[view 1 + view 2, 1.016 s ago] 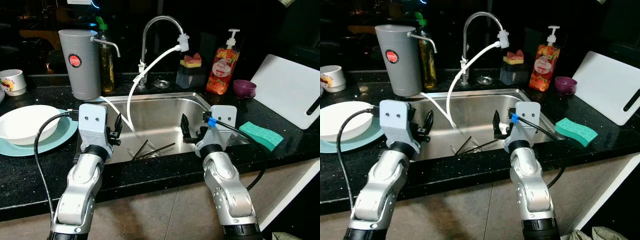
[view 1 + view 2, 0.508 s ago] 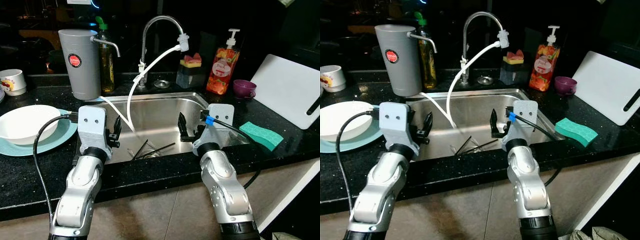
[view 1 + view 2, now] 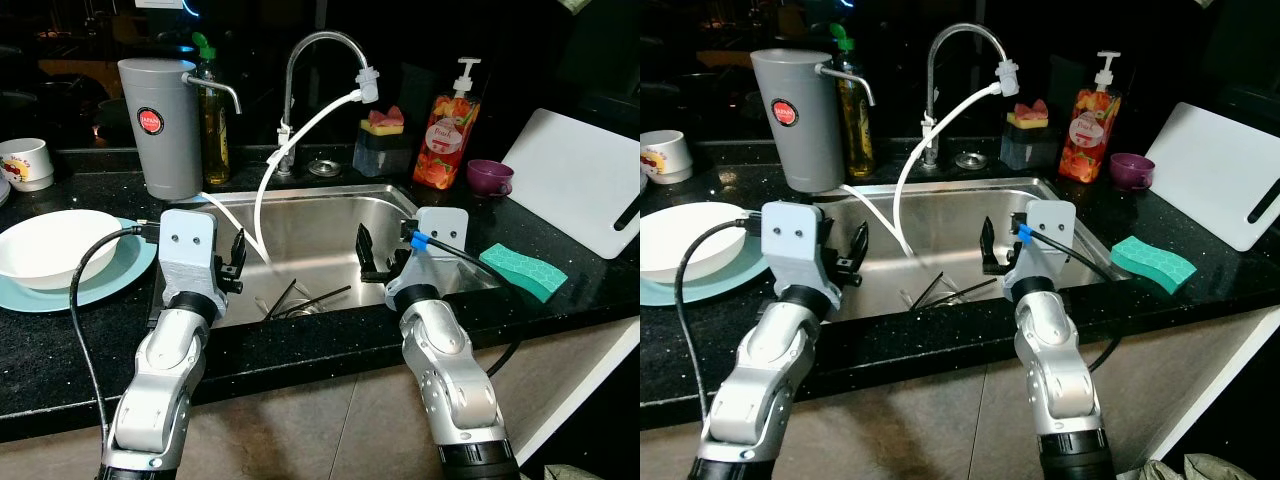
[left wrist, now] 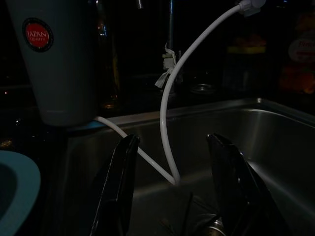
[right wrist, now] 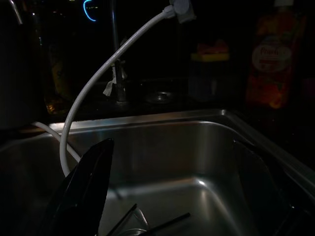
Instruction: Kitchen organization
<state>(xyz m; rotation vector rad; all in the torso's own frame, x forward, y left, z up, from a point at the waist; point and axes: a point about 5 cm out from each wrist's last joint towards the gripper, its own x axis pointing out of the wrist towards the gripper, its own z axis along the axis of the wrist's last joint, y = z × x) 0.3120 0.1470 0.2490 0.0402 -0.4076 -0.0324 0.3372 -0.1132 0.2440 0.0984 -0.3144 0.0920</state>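
Observation:
Dark chopsticks (image 3: 310, 298) lie on the bottom of the steel sink (image 3: 300, 195), near the drain. My left gripper (image 3: 237, 264) hovers over the sink's left front corner, open and holding nothing; the left wrist view has its two fingers spread around the white hose (image 4: 167, 113). Over the sink's right front part, my right gripper (image 3: 374, 256) is also open and holding nothing. A white bowl (image 3: 50, 245) rests on a teal plate (image 3: 120, 272) on the counter to the left.
A grey water filter (image 3: 160, 125), an oil bottle (image 3: 213, 120) and the faucet (image 3: 300, 50) stand behind the sink. An orange soap bottle (image 3: 450, 140), purple cup (image 3: 488, 177), green sponge (image 3: 522, 270) and white cutting board (image 3: 580, 180) sit to the right. A mug (image 3: 25, 165) is far left.
My right gripper has edged slightly left over the sink. The left arm has barely moved.

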